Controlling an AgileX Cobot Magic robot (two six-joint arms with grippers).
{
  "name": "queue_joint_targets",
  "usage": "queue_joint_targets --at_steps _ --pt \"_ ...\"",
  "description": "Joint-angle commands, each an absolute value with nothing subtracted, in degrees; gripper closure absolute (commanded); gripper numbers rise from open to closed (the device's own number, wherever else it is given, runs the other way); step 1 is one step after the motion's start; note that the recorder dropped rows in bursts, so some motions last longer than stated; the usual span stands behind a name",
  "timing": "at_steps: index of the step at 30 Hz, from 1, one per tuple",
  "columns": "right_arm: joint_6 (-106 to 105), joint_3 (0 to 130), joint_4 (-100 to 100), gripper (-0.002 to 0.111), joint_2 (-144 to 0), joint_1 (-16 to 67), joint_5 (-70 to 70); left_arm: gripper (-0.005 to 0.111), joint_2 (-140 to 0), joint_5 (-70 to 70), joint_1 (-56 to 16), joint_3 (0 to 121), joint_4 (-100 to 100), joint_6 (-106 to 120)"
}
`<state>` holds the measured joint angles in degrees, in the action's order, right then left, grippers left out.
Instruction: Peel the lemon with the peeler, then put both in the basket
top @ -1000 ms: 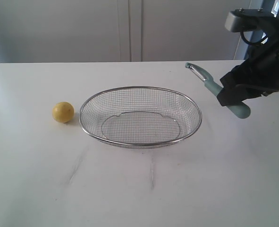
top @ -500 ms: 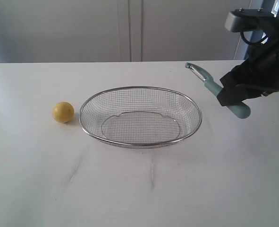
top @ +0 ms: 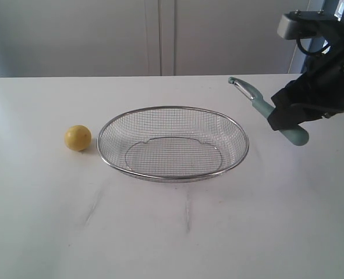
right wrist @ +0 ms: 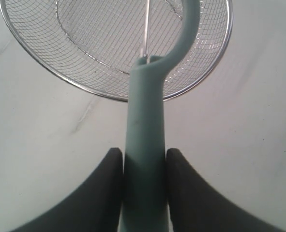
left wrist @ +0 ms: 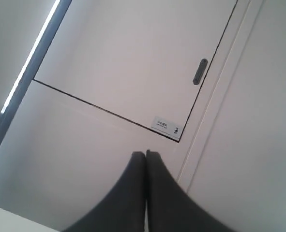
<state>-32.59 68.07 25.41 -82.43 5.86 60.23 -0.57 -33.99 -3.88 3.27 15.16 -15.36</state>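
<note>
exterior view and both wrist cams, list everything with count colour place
table: one, white, under it all
basket: one, silver wire mesh, mid-table, empty
lemon: one, yellow, on the table left of the basket, apart
peeler: one, teal handle, metal blade, held up right of the basket
left fingers: two, black, shut, empty, facing a pale wall
right fingers: two, black, clamped on the peeler handle

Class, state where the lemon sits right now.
In the exterior view the lemon rests on the table, just left of the basket, not touching it.
</note>
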Motion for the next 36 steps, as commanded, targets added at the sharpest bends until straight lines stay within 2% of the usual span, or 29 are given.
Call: queue_joint_targets --at_steps 1,9,12,14,23,32,36 --pt "-33.15 67.86 25.85 0.108 -81.84 5.78 59.90 0.107 -4.78 -33.12 -4.16 7.37 14.21 -10.56" --pt "-33.15 67.86 25.85 0.108 -81.84 5.78 59.90 0.107 -18.74 -29.74 -4.16 14.43 13.56 -3.96" --pt "-33.15 67.86 25.85 0.108 -81.84 5.78 59.90 0.107 -28.74 -11.26 -4.16 21.31 5.23 -3.96" --pt "-33.15 67.86 25.85 0.108 -81.84 5.78 59.90 0.107 -33.37 -4.36 -4.16 23.89 2.91 -3.71" --pt "-33.15 67.86 25.85 0.108 -81.84 5.78 59.90 0.107 -59.11 14.26 -4.16 35.46 3.19 1.51" --pt "-33.15 67.86 25.85 0.108 -81.84 5.78 59.90 0.107 -78.94 17.65 -4.16 48.43 8.90 2.41" --pt "-33.15 67.86 25.85 0.108 -81.84 5.78 59.90 0.107 -84.16 17.43 -7.06 52.65 13.38 9.88"
